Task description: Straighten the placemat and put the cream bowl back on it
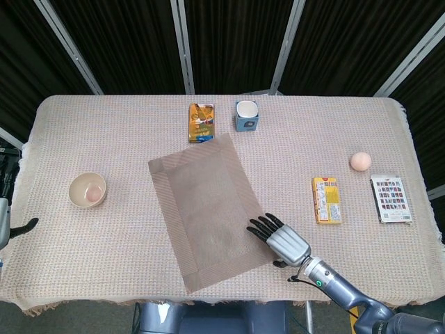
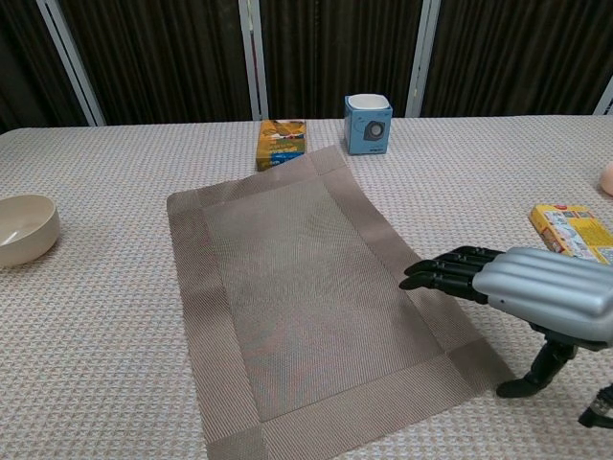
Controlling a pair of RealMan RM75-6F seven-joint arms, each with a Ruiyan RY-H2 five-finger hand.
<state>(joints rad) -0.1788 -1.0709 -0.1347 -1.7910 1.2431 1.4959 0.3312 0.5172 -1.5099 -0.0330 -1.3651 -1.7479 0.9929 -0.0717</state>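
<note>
Placemat (image 1: 211,210) lies skewed on the tabletop (image 1: 348,132), long axis running from the right hand's side up and away to its left. Right hand (image 1: 281,239), fingers spread and empty, hovers over the mat's near right corner. Cream bowl (image 1: 87,190) sits far to its left, well off the mat. Left hand (image 1: 19,227) barely visible at frame edge; state unclear.

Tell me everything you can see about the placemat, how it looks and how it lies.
The placemat is a brown, woven-looking rectangle with a darker striped border around a plainer centre. It lies flat on the table cloth but skewed, its long sides slanting. Its far corner touches or slightly overlaps the orange packet. The right hand, fingers extended, is over its near right edge. Nothing stands on it.
</note>
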